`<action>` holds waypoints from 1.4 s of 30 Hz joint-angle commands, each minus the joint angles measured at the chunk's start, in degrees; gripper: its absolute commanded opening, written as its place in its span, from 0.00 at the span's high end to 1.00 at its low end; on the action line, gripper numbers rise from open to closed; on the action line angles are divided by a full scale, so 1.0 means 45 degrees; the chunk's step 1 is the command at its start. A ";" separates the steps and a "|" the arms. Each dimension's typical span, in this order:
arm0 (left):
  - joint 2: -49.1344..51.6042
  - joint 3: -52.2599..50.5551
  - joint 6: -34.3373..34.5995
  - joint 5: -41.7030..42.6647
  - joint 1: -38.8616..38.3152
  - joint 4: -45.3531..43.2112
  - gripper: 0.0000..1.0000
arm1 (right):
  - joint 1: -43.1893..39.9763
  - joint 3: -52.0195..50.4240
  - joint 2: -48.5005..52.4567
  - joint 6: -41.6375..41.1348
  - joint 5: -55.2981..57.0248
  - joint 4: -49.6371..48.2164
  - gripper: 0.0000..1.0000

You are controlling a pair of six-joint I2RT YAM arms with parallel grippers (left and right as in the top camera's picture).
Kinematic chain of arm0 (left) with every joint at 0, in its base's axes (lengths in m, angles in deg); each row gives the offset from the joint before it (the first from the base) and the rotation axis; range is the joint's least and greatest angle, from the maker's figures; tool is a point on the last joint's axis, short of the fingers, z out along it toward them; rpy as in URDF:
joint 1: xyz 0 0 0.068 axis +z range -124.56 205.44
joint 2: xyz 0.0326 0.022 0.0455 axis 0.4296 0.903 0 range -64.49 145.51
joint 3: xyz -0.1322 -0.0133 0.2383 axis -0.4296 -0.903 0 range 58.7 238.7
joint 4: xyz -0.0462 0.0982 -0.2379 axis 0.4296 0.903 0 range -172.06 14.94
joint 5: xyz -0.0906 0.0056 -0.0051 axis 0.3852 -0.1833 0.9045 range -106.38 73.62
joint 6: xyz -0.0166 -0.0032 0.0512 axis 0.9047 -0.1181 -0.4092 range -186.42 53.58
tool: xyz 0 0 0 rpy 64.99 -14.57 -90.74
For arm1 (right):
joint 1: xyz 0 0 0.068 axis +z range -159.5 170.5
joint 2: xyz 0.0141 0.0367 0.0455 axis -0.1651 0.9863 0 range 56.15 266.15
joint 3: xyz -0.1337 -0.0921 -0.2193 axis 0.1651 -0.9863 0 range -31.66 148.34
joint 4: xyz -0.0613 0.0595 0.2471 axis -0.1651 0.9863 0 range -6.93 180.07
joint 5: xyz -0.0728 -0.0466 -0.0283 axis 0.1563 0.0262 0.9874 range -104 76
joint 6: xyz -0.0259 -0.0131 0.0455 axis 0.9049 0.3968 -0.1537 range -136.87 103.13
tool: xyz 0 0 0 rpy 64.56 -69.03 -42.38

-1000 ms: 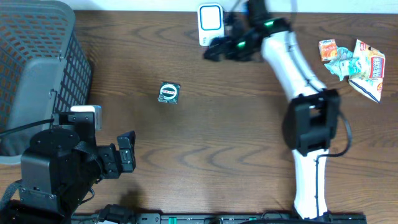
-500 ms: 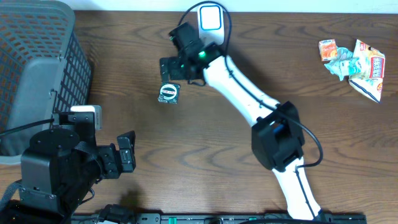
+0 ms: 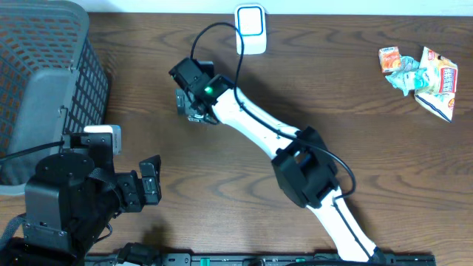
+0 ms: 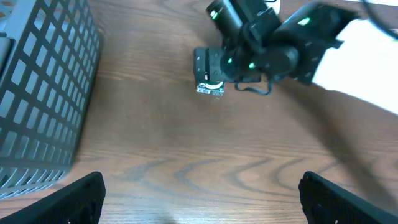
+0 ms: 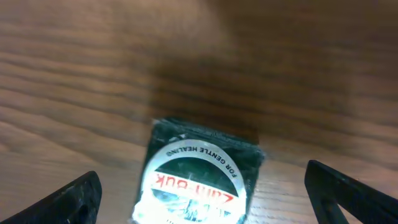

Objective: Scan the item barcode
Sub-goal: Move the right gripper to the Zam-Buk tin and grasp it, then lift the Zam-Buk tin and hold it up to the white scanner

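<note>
Hovering over the small dark box (image 5: 198, 177), the right gripper (image 3: 189, 106) is holding its jaws wide apart and is grasping nothing. The box is lying on the wooden table (image 3: 414, 162), far and left of centre, near the white scanner (image 3: 250, 28). The left gripper (image 3: 151, 179) is resting beside the basket (image 3: 44, 89), also released.

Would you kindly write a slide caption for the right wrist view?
Open right gripper poised above a dark, round-labelled box on the wooden table.

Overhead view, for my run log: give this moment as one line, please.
right tool: open, over green item | left tool: open, beside basket | scanner: far edge, untouched | scan: not yet done
</note>
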 commanded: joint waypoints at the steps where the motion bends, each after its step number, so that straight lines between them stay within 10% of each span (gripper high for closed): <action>1: -0.0010 0.0117 0.0151 -0.0024 0.0044 0.0015 0.02 | 0.0141 -0.0024 0.0325 -0.0316 0.0364 -0.0029 0.02; 30: -0.0010 0.0117 0.0151 -0.0024 0.0044 0.0015 0.03 | -0.0447 -0.1316 0.0170 0.0743 0.0515 0.1428 0.41; 42: -0.0010 0.0117 0.0151 -0.0024 0.0044 0.0015 0.02 | -0.0860 -0.1302 -0.0287 0.1982 0.0510 0.3944 0.36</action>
